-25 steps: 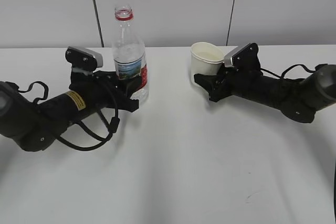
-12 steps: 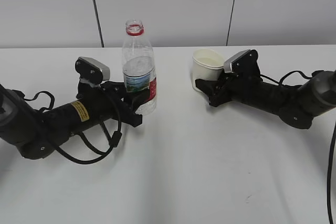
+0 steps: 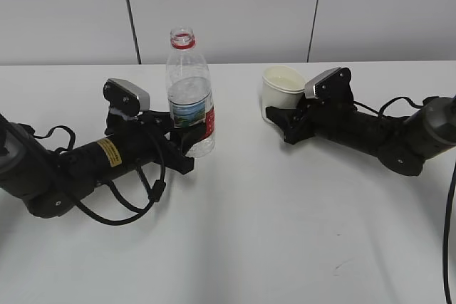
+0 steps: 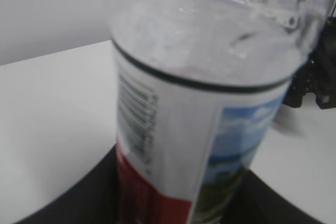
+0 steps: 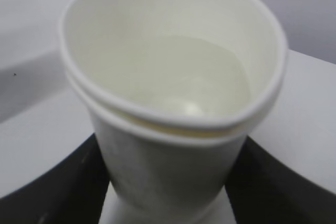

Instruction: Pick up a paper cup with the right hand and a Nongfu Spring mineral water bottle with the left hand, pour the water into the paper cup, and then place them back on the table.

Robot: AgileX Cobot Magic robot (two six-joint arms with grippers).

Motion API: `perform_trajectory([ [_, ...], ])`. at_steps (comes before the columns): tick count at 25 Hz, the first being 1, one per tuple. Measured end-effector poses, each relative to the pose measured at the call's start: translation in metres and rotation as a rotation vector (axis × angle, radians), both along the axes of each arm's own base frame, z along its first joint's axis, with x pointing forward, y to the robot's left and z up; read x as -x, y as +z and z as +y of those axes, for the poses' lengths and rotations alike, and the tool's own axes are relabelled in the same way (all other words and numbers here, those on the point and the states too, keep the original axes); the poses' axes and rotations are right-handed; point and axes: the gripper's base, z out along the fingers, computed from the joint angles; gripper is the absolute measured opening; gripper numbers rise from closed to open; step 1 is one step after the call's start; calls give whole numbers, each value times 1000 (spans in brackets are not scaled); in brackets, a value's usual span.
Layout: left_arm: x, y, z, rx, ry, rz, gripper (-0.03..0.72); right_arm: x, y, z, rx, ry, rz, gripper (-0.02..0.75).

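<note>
The Nongfu Spring mineral water bottle stands upright and uncapped, with a red neck ring and a red-white landscape label. My left gripper is shut on its lower part; whether its base touches the table I cannot tell. In the left wrist view the bottle fills the frame between the black fingers. The cream-white paper cup is upright in my right gripper, which is shut on its lower wall. In the right wrist view the cup has a squeezed rim and a pale level surface inside, seemingly water.
The white tabletop runs back to a grey panelled wall. A small dark scuff mark lies near the front right. Loose black cables hang beside the left arm. About a hand's width separates bottle and cup.
Over the last second my left gripper carried the bottle to the right and nearer the camera. The cup shifted slightly. In the last half second almost nothing moved.
</note>
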Motion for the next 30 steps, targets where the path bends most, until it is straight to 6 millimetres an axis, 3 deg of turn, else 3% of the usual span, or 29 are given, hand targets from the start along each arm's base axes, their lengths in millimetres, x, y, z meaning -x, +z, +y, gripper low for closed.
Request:
perform_trajectory([
  [9, 0, 0, 0, 0, 0, -1, 368, 1, 0, 1, 10, 16, -1, 491],
  [14, 0, 0, 0, -3, -2, 1, 463, 1, 1, 2, -1, 22, -15, 604],
  [17, 0, 0, 0, -3, -2, 1, 491, 0, 2, 2, -7, 25, -23, 633],
  [23, -1, 7, 1, -40, 1, 7, 498, 0, 4, 1, 4, 19, 29, 637],
  [30, -2, 16, 6, -93, 7, 18, 498, 2, 22, 2, 65, 45, 87, 626],
])
